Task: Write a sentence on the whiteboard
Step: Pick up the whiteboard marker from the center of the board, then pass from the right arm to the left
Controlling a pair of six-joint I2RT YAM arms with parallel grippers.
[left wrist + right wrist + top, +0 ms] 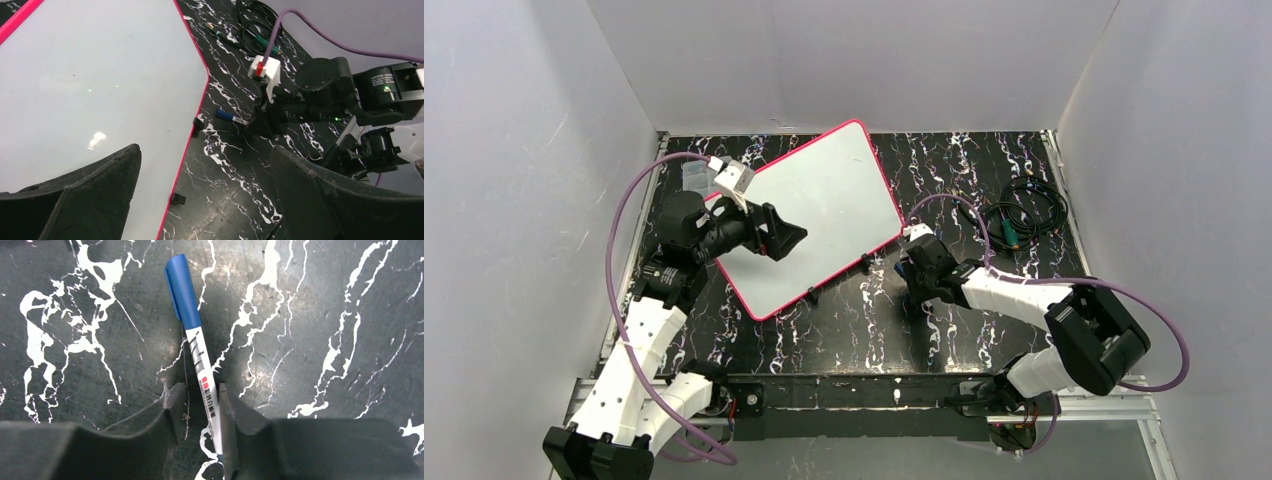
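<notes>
The whiteboard (814, 215) (100, 75), white with a pink-red rim, lies tilted at the back middle of the black marbled table. Its surface is blank; the sentence is not in view. A marker (192, 335) (231, 117) with a blue cap and a white printed barrel lies flat on the table, just off the board's right corner. My right gripper (911, 275) (199, 390) is down over it, open, its fingers straddling the barrel. The right finger is against the barrel and a narrow gap is left on the other side. My left gripper (789, 240) (205, 150) hangs wide open and empty over the board.
A coil of black cable (1024, 210) (250, 35) lies at the back right. A small clear box (696, 178) stands by the board's left corner. Small black clips (812, 295) (177, 198) sit against the board's near rim. White walls enclose the table.
</notes>
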